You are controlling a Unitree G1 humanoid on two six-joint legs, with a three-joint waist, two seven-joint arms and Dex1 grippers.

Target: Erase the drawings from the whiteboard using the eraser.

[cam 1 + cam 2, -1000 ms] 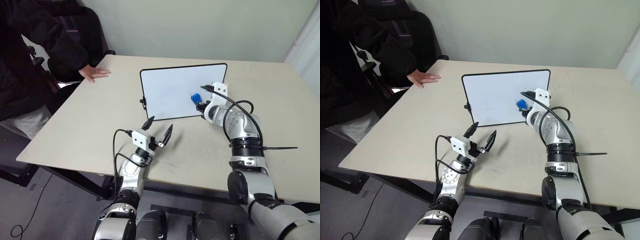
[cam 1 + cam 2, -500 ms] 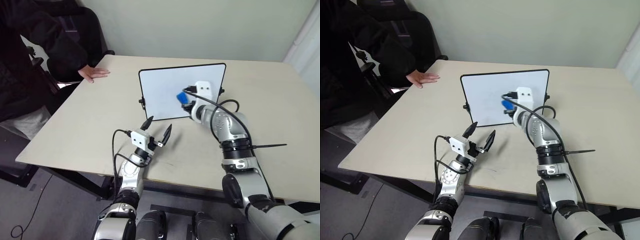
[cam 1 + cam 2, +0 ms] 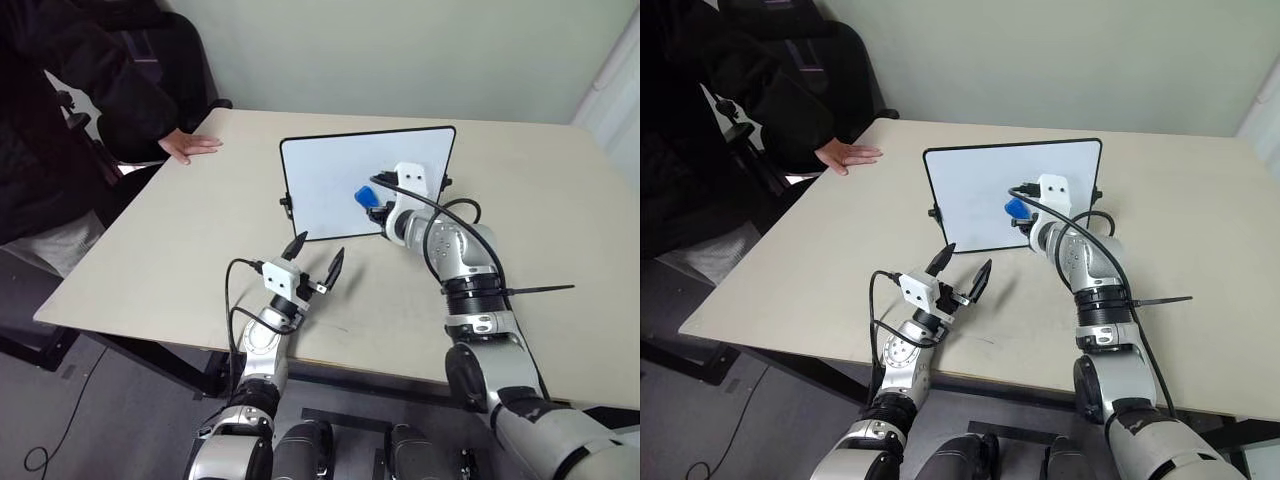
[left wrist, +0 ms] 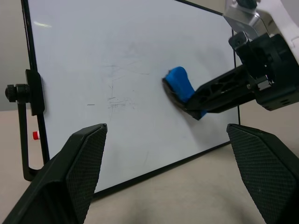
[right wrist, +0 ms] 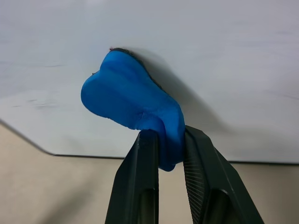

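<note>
Two black fingers of the right gripper [image 5: 169, 154] squeeze the small bright blue eraser [image 5: 131, 103], pressing it flat against the standing white board with a thin black frame [image 3: 330, 180]. Just in front of that board, the left gripper [image 3: 314, 258] hangs spread wide, holding nothing.

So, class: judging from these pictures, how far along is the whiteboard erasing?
Done: the eraser is gripped in the right gripper, jaws shut on it. In hand: its face presses against the whiteboard. Left: faint grey smudges remain mid-board. The left gripper waits open.
</note>
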